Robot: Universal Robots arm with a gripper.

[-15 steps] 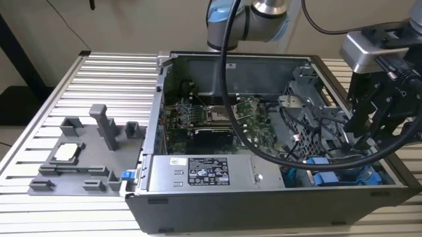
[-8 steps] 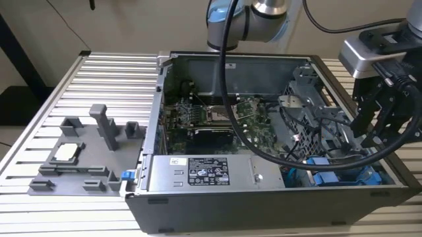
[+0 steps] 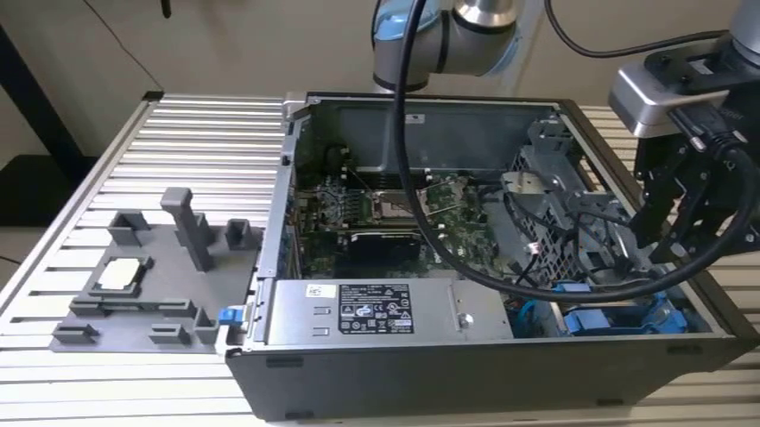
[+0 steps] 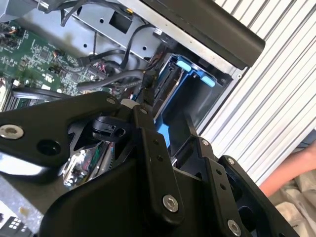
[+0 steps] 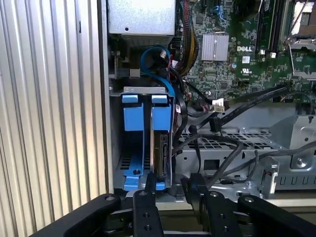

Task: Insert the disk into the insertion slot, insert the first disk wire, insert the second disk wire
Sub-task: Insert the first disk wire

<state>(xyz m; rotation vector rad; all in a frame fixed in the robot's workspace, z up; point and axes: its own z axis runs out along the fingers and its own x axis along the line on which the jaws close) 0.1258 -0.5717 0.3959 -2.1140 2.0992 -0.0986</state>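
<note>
The disk (image 5: 161, 148) stands on edge in its blue carrier (image 5: 161, 116), seated in the insertion slot (image 5: 116, 148) at the case's corner. A second blue carrier (image 5: 133, 116) sits beside it. In the exterior view the blue carriers (image 3: 620, 318) lie at the case's front right, with my gripper (image 3: 660, 253) just above them. In the first wrist view my gripper (image 5: 171, 190) is open, one fingertip (image 5: 148, 185) right at the disk's near end, nothing visible between the fingers. A loose black wire with a black connector (image 5: 216, 122) and a white plug (image 5: 218, 104) lies beside the bay. My gripper (image 4: 170, 126) hovers over the carrier (image 4: 170, 101).
The open case holds a motherboard (image 3: 380, 205), a labelled power supply (image 3: 356, 311) and a perforated cage (image 5: 232, 143) crossed by black cables. A blue cable (image 5: 153, 54) loops above the bay. A grey fixture (image 3: 155, 285) stands on the slatted table. A person's arm (image 4: 291, 170) is beyond the case.
</note>
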